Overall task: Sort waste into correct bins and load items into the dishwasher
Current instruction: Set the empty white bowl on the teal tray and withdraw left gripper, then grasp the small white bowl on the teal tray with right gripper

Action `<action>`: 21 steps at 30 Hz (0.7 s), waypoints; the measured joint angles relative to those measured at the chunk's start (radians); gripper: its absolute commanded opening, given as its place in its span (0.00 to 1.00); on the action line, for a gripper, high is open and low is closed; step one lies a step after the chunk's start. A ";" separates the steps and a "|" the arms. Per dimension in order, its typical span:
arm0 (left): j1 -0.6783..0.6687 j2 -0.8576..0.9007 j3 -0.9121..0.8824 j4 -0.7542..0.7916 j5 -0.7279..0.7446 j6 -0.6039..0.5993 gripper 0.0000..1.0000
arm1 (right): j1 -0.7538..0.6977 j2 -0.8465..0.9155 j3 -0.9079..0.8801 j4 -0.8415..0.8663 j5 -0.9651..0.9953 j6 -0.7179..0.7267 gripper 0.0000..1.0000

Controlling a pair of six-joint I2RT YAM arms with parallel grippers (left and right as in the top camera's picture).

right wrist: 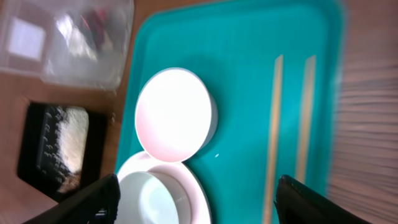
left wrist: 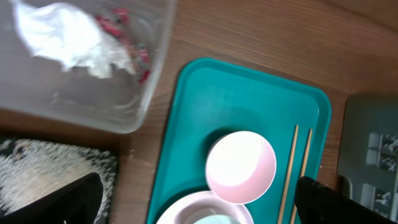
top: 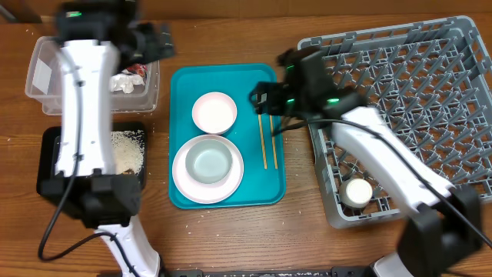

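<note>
On the wooden table (top: pixel 231 238), a teal tray (top: pixel 184 85) is lying between the two bins and the grey dish rack (top: pixel 430 77). It is carrying a small pale bowl (top: pixel 214 111) and, touching it on the near side, a round white plate (top: pixel 181 175) with a second bowl (top: pixel 209 163) sitting in it. The chopsticks (top: pixel 267 142) are lying side by side along the tray's rack-side edge.

The left pincer (left wrist: pixel 199 179) is hanging above the clear tub's tray-side edge. Its fingers are spreading wide and gripping nothing. Inside the tub, the crumpled tissue (left wrist: pixel 62 34) and the red-and-white wrapper (left wrist: pixel 127 46) are resting together. Just beside the tub, the black tray (top: pixel 50 150) is holding a patch of white grains (top: pixel 127 150).

The right pincer (right wrist: pixel 199 180) is reaching from over the rack and hovering above the tray near the chopsticks' far ends. Its fingers are also standing wide apart and are carrying nothing. The right wrist view is showing some blur along the tray's edge.

The small white cup (top: pixel 357 192) is sitting in the rack's near corner on the tray side.
</note>
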State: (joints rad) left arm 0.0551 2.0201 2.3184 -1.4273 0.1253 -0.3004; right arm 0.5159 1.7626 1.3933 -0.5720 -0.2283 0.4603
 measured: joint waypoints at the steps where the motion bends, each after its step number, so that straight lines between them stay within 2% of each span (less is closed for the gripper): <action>1: 0.019 -0.005 0.002 -0.010 0.009 0.004 1.00 | 0.010 0.013 0.000 0.006 0.007 0.008 0.78; 5: 0.070 -0.006 0.001 -0.052 0.041 0.029 1.00 | 0.089 0.143 0.000 0.069 0.065 0.047 0.64; 11: 0.087 -0.006 0.001 -0.060 0.059 0.053 1.00 | 0.132 0.273 0.000 0.164 0.099 0.068 0.54; 14: 0.089 -0.006 0.001 -0.061 0.060 0.061 1.00 | 0.134 0.301 0.000 0.180 0.113 0.086 0.46; 16: 0.089 -0.006 0.001 -0.062 0.063 0.065 1.00 | 0.134 0.306 0.000 0.182 0.132 0.097 0.33; 21: 0.089 -0.006 0.001 -0.062 0.063 0.068 1.00 | 0.130 0.307 0.000 0.189 0.160 0.111 0.21</action>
State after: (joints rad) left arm 0.1444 2.0140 2.3196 -1.4891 0.1879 -0.2329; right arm 0.6456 2.0693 1.3933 -0.3832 -0.0685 0.5716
